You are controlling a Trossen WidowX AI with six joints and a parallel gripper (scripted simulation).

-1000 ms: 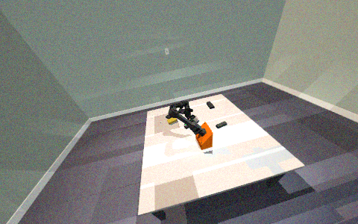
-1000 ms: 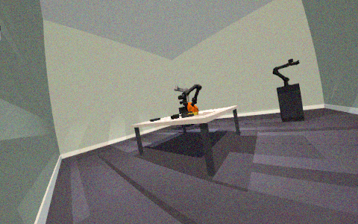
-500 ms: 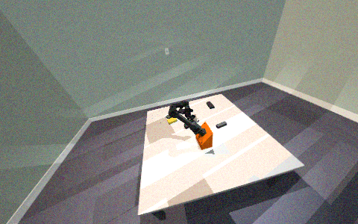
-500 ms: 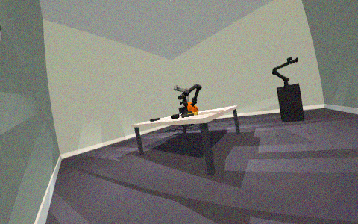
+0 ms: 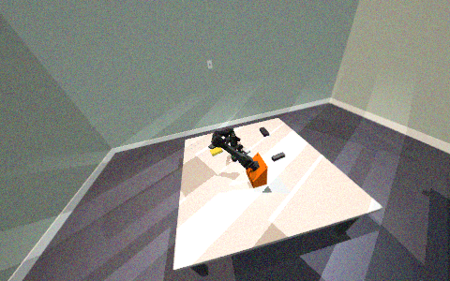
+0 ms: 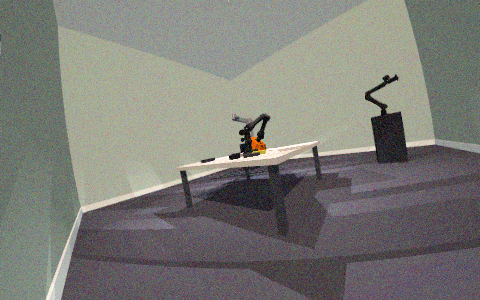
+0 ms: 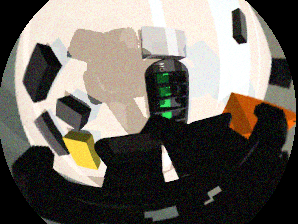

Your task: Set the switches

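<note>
The dark controller unit stands out in the middle of the wrist view, its switch side facing the camera. Several green switch ends show in a row along its left half; the lower end of the row is hidden behind the fingers, and the switch numbers cannot be read. The label is not in view. My gripper is shut and empty, with its fingertips over the unit's lower end in the wrist view; whether they touch it cannot be told. In the top and exterior views the arm hides or blurs the unit.
A pale grey block is just beyond the unit. An orange block is to the right in the wrist view. A yellow block and several dark blocks lie left. Another dark block is at upper right.
</note>
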